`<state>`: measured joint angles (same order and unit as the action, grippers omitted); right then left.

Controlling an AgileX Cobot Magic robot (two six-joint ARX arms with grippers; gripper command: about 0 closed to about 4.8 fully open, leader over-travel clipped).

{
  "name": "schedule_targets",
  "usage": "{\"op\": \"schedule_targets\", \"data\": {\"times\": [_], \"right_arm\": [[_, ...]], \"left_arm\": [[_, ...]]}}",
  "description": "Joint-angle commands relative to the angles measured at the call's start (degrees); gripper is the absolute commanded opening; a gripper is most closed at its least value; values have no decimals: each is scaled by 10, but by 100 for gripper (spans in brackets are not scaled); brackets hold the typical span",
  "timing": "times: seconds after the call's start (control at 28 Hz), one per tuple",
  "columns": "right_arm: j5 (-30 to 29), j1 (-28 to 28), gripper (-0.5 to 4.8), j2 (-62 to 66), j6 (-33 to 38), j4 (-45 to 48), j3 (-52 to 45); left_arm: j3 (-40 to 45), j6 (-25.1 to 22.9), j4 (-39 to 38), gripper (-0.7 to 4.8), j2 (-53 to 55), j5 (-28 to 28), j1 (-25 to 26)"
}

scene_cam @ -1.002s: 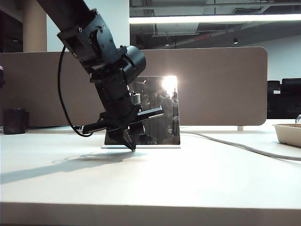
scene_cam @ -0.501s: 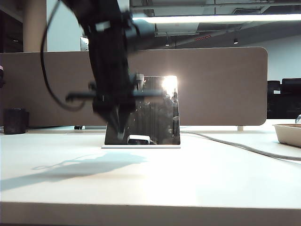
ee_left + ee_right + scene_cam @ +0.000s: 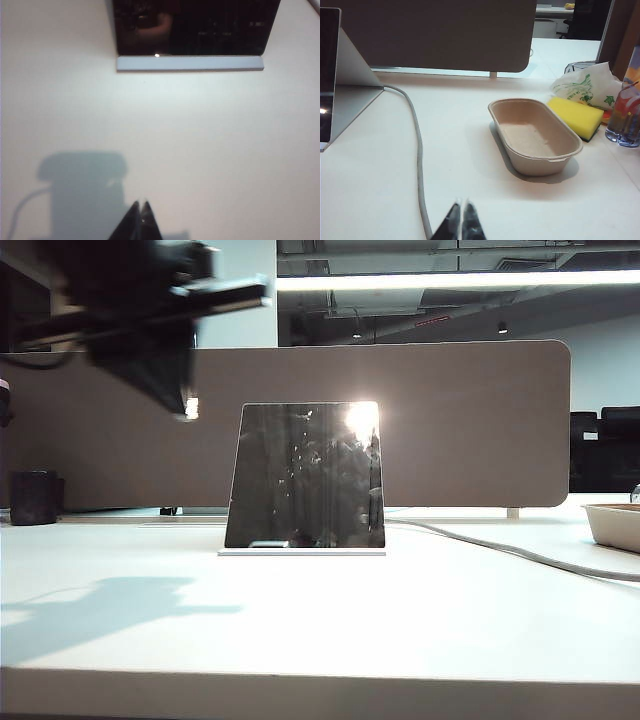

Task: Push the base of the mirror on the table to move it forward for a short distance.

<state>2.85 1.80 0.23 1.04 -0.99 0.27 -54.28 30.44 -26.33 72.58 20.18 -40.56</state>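
We see the mirror (image 3: 304, 476) standing upright near the middle of the table (image 3: 400, 620), a dark panel narrower at the top, with a bright glare in its upper right corner. It sits on its base (image 3: 301, 552), a thin white slab lying flat on the table and a little wider than the panel's bottom edge. From the left wrist camera the base (image 3: 190, 63) shows as a pale strip beneath the dark mirror (image 3: 195, 25), with bare table (image 3: 225, 150) between it and the left gripper (image 3: 141, 220).

The left gripper's fingertips meet at a point in that view, so we read it as closed on nothing, well apart from the base. In the exterior view the left gripper (image 3: 170, 390) is a blurred dark shape raised high at the upper left, above and to the left of the mirror, touching nothing; its shadow lies on the table below.

The right gripper (image 3: 460, 222) also has its fingers pressed together and empty, above the table. Near it we see a grey cable (image 3: 417, 165) running across the table to the back of the mirror (image 3: 329, 75), a beige oval tray (image 3: 535, 135), and beyond that a yellow sponge (image 3: 575, 116). A beige partition board (image 3: 470, 430) stands behind the mirror.
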Motion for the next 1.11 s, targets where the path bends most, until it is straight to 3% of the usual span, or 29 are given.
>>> {"op": "schedule_targets", "data": {"times": [0.04, 0.21, 0.36, 0.64, 0.72, 0.86, 0.97, 1.11], "right_arm": [[0, 0, 22, 0, 0, 8, 0], [0, 0, 22, 0, 0, 8, 0], [0, 0, 22, 0, 0, 8, 0], [0, 0, 22, 0, 0, 8, 0], [0, 0, 22, 0, 0, 8, 0], [0, 0, 22, 0, 0, 8, 0], [0, 0, 22, 0, 0, 8, 0], [0, 0, 22, 0, 0, 8, 0]], "left_arm": [[78, 0, 25, -1, -107, 1, 1], [176, 0, 58, -1, -256, -49, 42], [245, -8, 95, -1, -363, -118, 130], [310, -82, 120, -1, -497, -210, 289], [322, -113, 133, -1, -523, -239, 326], [336, -226, 140, -1, -562, -292, 383], [346, -314, 139, -1, -582, -306, 412], [365, -373, 136, -1, -618, -304, 433]]}}
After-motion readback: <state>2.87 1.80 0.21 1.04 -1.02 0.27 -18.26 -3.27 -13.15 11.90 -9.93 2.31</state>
